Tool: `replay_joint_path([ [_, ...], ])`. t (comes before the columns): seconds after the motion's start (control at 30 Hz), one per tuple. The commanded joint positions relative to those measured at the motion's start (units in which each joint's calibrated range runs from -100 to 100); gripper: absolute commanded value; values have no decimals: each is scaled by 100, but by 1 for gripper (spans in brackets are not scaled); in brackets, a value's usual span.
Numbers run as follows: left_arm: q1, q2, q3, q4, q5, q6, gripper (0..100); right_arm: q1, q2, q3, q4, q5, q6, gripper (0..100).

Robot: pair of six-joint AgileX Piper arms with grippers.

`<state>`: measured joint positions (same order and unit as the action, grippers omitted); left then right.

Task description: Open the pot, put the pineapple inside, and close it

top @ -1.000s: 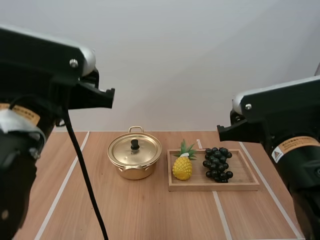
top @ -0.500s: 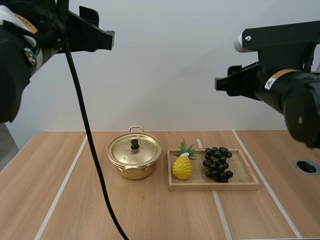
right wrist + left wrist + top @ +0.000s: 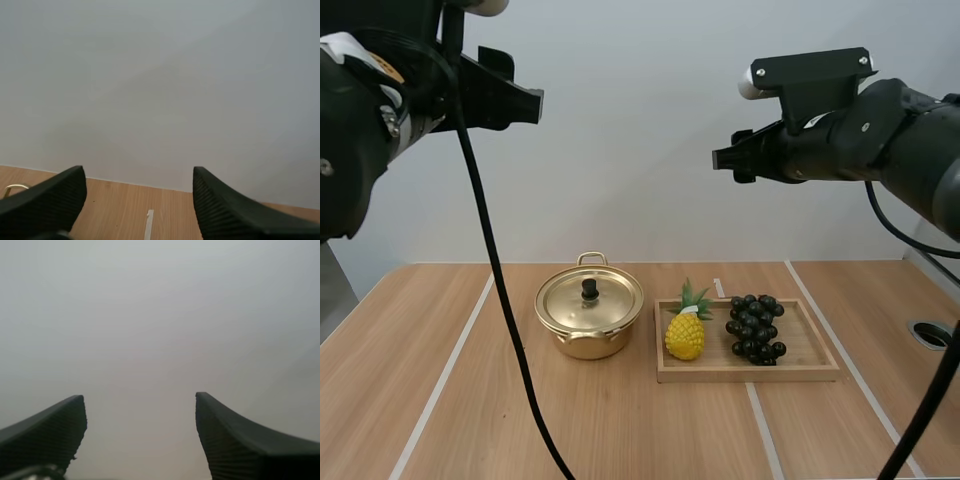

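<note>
- High view: a golden pot (image 3: pixel 589 335) stands on the wooden desk (image 3: pixel 620 430), left of centre. Its lid (image 3: pixel 605 303) sits flat on the rim, with the black knob (image 3: pixel 589 289) upright in the middle.
- Just right of the pot, close but apart from it, lies a shallow wooden tray (image 3: pixel 810 362). The pineapple (image 3: pixel 685 334) stands at the tray's left end, yellow body with green leaves on top. A bunch of dark grapes (image 3: pixel 754 328) lies beside it, near the middle of the tray; the tray's right end is bare wood.
- White stripes run along the desk, one (image 3: pixel 450 370) left of the pot and one (image 3: pixel 765 440) from under the tray toward the near edge.
- The left arm (image 3: pixel 370 100) and the right arm (image 3: pixel 880 140) both hang high above the desk, well apart from the pot and the tray.
- Left wrist view: the left gripper (image 3: pixel 139 396) faces a plain grey wall. Its fingers (image 3: pixel 50 435) stand wide apart, ribbed inner faces turned to each other, nothing between them.
- Right wrist view: the right gripper (image 3: pixel 137 168) also has its fingers (image 3: pixel 230 210) spread wide and holds nothing. Between them shows the far edge of the desk against the wall, with a white stripe (image 3: pixel 148 225) on the wood.
</note>
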<state>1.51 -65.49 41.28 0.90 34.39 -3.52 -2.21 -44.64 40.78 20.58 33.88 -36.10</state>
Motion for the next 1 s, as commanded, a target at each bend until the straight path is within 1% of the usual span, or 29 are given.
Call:
replay_joint_path([
  [0.0,35,11,-46,-91,-398,-103,100,-20,26,-102,398,-548,-227,100],
  [0.13,35,79,-46,-91,-650,-103,100,-20,35,-102,485,-1482,-227,100],
  [0.2,35,195,-46,-91,-667,-83,100,-20,50,-102,485,-1698,-227,100],
  [0.5,35,853,-46,69,-764,106,100,-20,476,-102,485,-1713,-227,100],
  [0.67,35,900,-46,67,-764,445,100,-20,534,-102,381,-1676,-227,100],
  [0.97,44,900,-46,67,-782,445,100,-20,534,-102,381,-1359,-336,100],
])
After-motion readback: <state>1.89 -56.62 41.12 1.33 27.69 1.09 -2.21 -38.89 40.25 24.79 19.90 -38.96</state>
